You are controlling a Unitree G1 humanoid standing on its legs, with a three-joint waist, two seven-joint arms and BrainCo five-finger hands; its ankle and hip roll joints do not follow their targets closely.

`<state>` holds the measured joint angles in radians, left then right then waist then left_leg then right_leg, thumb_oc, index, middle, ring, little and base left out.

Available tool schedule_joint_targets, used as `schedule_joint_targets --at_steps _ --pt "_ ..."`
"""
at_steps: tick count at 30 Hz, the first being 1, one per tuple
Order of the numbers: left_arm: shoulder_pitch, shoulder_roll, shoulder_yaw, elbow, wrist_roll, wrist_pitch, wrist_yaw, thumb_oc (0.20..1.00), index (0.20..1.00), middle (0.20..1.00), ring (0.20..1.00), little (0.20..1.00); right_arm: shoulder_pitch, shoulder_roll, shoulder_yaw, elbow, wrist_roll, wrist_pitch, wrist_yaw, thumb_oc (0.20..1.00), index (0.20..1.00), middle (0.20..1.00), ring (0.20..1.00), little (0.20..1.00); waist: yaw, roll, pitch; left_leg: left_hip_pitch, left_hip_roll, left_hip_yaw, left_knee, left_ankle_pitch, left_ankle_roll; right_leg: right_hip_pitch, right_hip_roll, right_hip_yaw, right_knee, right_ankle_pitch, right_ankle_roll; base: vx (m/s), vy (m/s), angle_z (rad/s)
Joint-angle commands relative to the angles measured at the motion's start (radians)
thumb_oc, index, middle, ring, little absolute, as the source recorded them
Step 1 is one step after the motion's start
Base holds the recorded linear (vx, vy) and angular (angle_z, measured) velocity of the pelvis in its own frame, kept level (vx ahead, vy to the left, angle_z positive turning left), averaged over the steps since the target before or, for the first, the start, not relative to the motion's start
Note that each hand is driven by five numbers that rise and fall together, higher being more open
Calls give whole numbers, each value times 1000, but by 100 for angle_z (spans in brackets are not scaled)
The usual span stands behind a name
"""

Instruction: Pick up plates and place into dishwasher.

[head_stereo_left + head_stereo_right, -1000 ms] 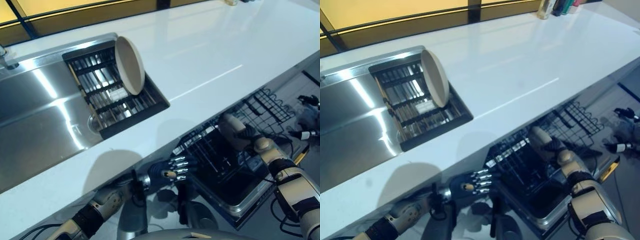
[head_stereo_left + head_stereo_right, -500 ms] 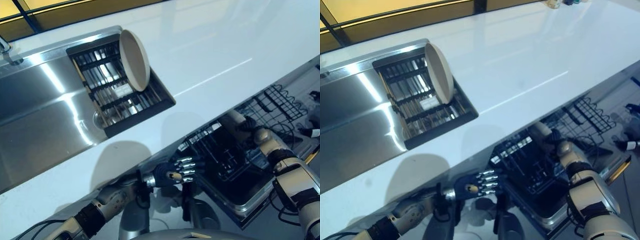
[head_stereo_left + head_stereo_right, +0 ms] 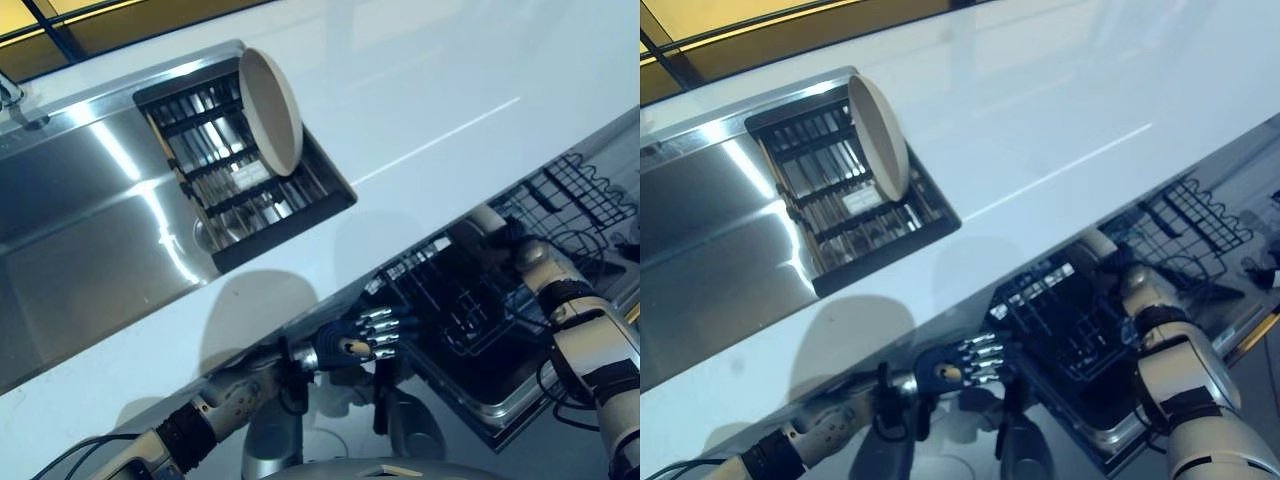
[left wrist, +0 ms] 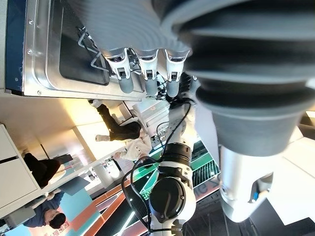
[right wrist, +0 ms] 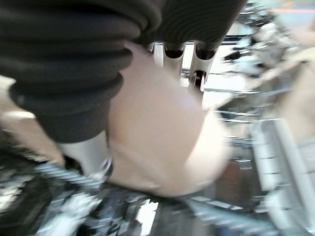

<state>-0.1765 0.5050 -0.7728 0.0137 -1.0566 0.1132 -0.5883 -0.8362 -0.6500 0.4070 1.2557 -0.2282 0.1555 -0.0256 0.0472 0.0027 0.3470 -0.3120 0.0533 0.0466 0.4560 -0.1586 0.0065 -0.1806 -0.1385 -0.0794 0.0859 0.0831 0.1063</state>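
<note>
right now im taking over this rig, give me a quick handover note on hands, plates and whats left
Right hand: starting to let go of a beige plate, held down at the dishwasher rack under the edge of the white counter. The plate is not yet released.
Left hand: open, holding nothing, hanging below the counter beside the rack.
Other plate: standing on edge in the drying rack set in the steel sink, untouched.
Done: one plate brought to the dishwasher.
Left: seat and let go of that plate, then fetch the one from the sink rack and load it too.
</note>
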Motion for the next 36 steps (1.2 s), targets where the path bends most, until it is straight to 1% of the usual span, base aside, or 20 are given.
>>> schedule_joint_targets --at_steps 1,7,13,19,26,32,36 --pt "-46 22 23 -143 -16 -41 -12 1000 1000 1000 1000 1000 -21 -92 56 3 -33 10 -32 1000 1000 1000 1000 1000 22 19 -29 -27 25 -15 -74 65 -18 67 -57 7 61 -40 40 0 0 0" --pt "-34 16 26 -148 -19 -34 -7 1000 1000 1000 1000 1000 -3 -102 39 -3 -24 4 -33 1000 1000 1000 1000 1000 16 14 -37 -13 29 -5 -75 60 -17 79 -56 13 57 -43 41 0 0 0" --pt "-15 15 28 -149 -21 -32 -7 1000 1000 1000 1000 1000 31 -115 8 -6 26 -16 -37 1000 1000 1000 1000 1000 9 5 -56 12 31 4 -87 55 -16 98 -54 22 49 -46 45 34 14 -1" --pt "13 18 43 -155 -19 -14 -8 1000 1000 1000 1000 1000 85 -132 -36 -34 62 -49 -46 1000 1000 1000 1000 1000 2 -8 -75 38 34 14 -93 46 -10 117 -50 32 41 -46 51 47 -3 -1" --pt "36 22 53 -149 -16 -13 -12 1000 1000 1000 1000 1000 142 -137 -66 -58 91 -64 -60 1000 1000 1000 1000 1000 -7 -26 -92 59 35 25 -100 38 -2 127 -42 49 37 -44 58 15 -4 -2" --pt "50 32 65 -156 -14 -5 -9 1000 1000 1000 1000 1000 175 -151 -111 -89 182 -88 -71 1000 1000 1000 1000 1000 -13 -43 -101 70 36 32 -104 32 3 138 -33 62 27 -40 61 16 -19 -7" --pt "63 33 77 -153 -6 -4 -13 1000 1000 1000 1000 1000 202 -151 -148 -118 264 -118 -83 1000 1000 1000 1000 1000 -19 -50 -109 80 38 37 -110 29 7 141 -28 66 27 -38 62 7 -6 -2"
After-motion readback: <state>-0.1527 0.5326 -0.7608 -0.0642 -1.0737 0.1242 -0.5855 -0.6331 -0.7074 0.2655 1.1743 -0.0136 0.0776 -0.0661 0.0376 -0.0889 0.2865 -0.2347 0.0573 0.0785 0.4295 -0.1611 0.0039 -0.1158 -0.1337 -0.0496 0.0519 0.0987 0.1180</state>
